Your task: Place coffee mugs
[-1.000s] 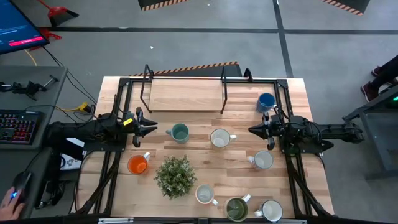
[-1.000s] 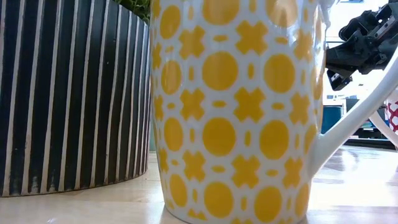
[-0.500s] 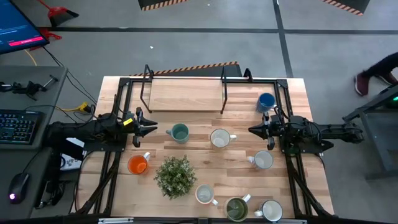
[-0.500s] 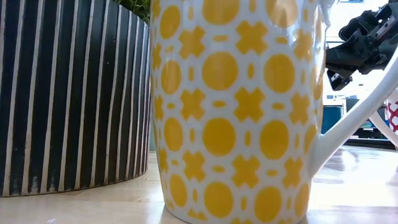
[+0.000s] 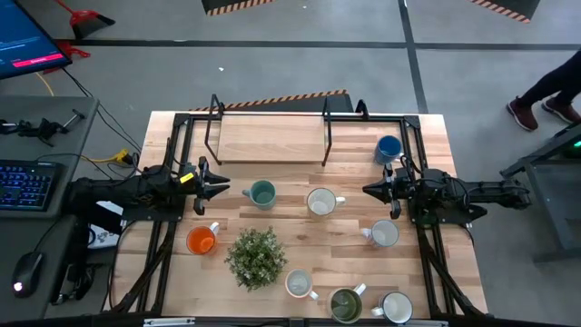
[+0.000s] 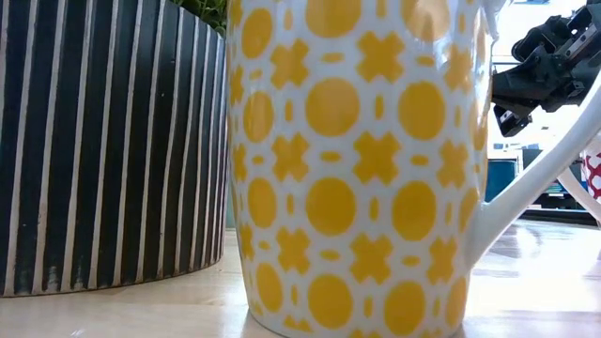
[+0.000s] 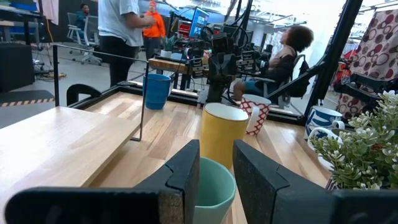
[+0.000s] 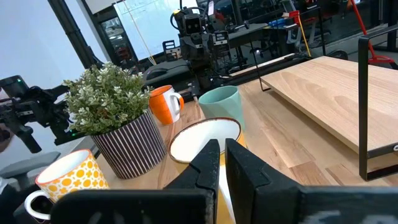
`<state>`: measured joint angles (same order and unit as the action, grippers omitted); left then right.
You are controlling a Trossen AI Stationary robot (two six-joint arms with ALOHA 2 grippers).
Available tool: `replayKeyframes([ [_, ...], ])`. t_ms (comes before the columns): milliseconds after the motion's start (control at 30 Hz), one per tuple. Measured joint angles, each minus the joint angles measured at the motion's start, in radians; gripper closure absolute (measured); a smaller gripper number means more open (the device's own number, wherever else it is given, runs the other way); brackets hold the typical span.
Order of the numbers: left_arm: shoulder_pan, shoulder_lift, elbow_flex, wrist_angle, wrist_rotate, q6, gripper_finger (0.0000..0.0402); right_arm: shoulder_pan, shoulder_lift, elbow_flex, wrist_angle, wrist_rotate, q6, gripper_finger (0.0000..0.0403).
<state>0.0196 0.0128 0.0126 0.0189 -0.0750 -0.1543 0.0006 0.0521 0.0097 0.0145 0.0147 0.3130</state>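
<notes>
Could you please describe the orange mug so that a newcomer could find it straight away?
Find the bushy potted plant near the table's front middle. The orange mug stands just beside it, toward the left arm. It is the only orange mug there.

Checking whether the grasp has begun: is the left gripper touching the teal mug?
Apart. The high view shows bare table between the left gripper and the teal mug.

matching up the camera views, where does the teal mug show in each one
High view: teal mug, just ahead of the left gripper.
Low view: not in it.
Left wrist view, beyond the fingers.
Right wrist view, behind the yellow mug.
Shared landmark: potted plant.
</notes>
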Motion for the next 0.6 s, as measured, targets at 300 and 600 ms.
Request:
replayKeyframes([
  [300,0.0,0.0,0.0,0.0,0.0,0.0,0.0314,0.0,0.0,0.0,0.0,0.0,0.0,0.0389],
  [600,0.0,0.0,0.0,0.006,0.0,0.0,0.0314,0.0,0.0,0.0,0.003,0.0,-0.003,0.0389],
])
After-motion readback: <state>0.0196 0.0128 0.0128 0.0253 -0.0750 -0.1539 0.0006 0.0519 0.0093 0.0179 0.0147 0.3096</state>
